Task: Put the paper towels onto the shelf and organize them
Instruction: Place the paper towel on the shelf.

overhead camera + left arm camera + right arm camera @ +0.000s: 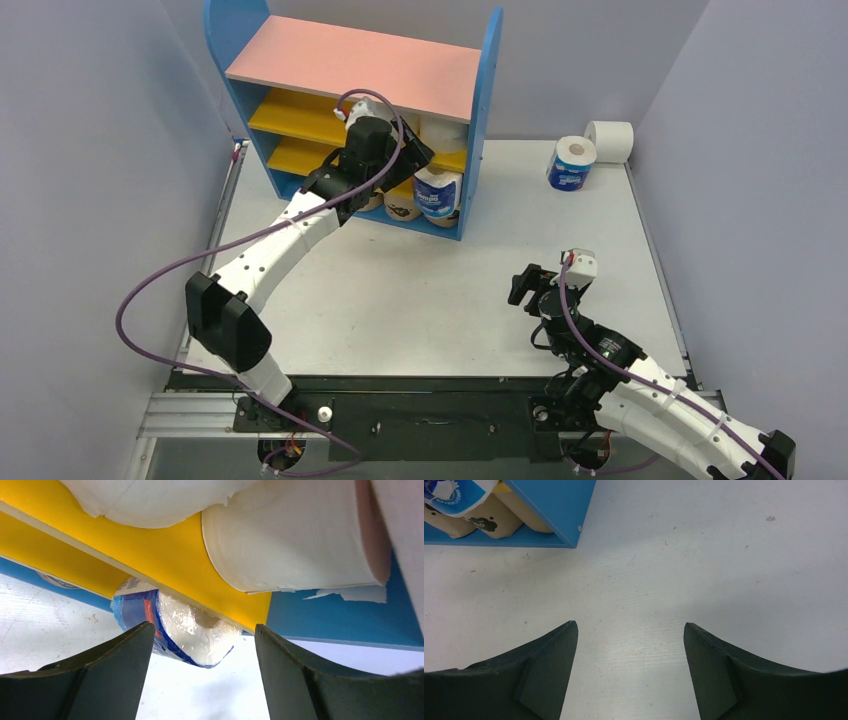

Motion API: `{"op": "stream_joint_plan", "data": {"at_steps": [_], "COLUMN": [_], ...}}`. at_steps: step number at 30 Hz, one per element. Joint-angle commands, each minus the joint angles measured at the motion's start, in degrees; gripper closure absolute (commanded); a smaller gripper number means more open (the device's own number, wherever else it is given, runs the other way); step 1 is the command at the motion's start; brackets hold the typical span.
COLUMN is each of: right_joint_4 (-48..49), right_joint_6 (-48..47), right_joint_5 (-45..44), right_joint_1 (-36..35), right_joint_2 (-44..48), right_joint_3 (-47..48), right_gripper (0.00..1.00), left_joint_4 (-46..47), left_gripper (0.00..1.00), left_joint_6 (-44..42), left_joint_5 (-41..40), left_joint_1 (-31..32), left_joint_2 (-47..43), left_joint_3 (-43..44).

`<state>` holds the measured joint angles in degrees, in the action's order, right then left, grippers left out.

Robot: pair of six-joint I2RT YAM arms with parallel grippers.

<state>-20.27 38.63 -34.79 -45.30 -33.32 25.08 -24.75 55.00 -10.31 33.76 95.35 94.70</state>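
Observation:
The shelf (pixel 360 62) stands at the back of the table, with a pink top and yellow boards. My left gripper (pixel 416 152) is at its right end, open, nothing between its fingers. In the left wrist view, that gripper (pixel 204 626) faces a white roll (pixel 290 545) standing on the yellow shelf board (pixel 165 555), with a second white roll (pixel 150 497) beside it and a blue-wrapped roll (pixel 175 630) below. Tan printed rolls (pixel 402 206) and a blue-wrapped roll (pixel 437 193) stand on the bottom tier. My right gripper (pixel 527 285) hangs open over bare table (pixel 630 625).
A blue-wrapped roll (pixel 571 163) stands upright and a white roll (pixel 610 141) lies on its side at the table's back right. The shelf's blue side panel (pixel 559 505) and tan rolls (pixel 489 517) show in the right wrist view. Grey walls enclose the table.

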Motion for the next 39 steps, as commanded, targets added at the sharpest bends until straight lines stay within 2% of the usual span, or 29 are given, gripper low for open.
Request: {"op": "stream_joint_plan", "data": {"at_steps": [1, 7, 10, 14, 18, 21, 22, 27, 34, 39], "right_joint_4": [0.1, -0.4, -0.5, -0.3, 0.8, 1.4, 1.4, 1.5, 1.3, 0.5], "right_joint_6": [0.4, 0.0, -0.2, -0.2, -0.2, -0.3, -0.4, -0.5, -0.7, -0.8], "right_joint_5": [-1.9, -2.3, -2.6, -2.6, -2.7, -2.6, -2.5, -2.3, -1.5, -1.6], "right_joint_1": [0.5, 0.5, 0.6, 0.6, 0.6, 0.6, 0.6, 0.6, 0.6, 0.6], "right_joint_2": [0.1, 0.6, 1.3, 2.0, 1.9, 1.6, 1.3, 1.1, 2.3, 2.7], "right_joint_3": [2.5, 2.3, 1.9, 1.3, 0.5, 0.1, 0.0, 0.1, -0.4, -0.3], "right_gripper": [0.27, 0.27, 0.27, 0.27, 0.27, 0.28, 0.28, 0.28, 0.28, 0.28], "left_joint_4": [3.9, 8.3, 12.2, 21.7, 38.6, 46.6, 49.2, 54.7, 63.4, 66.3], "left_gripper": [0.29, 0.28, 0.26, 0.26, 0.23, 0.05, 0.04, 0.03, 0.03, 0.03], "left_joint_6": [-1.6, -6.4, -11.4, -17.1, -24.2, -32.3, -33.8, -39.0, -38.7, -41.4], "left_joint_5": [-1.2, -3.6, -4.1, -3.2, 2.5, 3.1, 2.7, 3.7, 1.3, 1.7], "left_joint_1": [-0.1, 0.1, 0.1, 0.3, 1.6, 4.1, 5.3, 6.4, 6.5, 6.2], "left_joint_2": [-4.4, -12.8, -17.9, -25.8, -28.8, -28.3, -27.5, -24.3, -20.2, -15.9], "left_joint_3": [-1.8, -9.9, -16.4, -26.9, -38.5, -45.1, -45.8, -48.7, -52.2, -51.7]}}
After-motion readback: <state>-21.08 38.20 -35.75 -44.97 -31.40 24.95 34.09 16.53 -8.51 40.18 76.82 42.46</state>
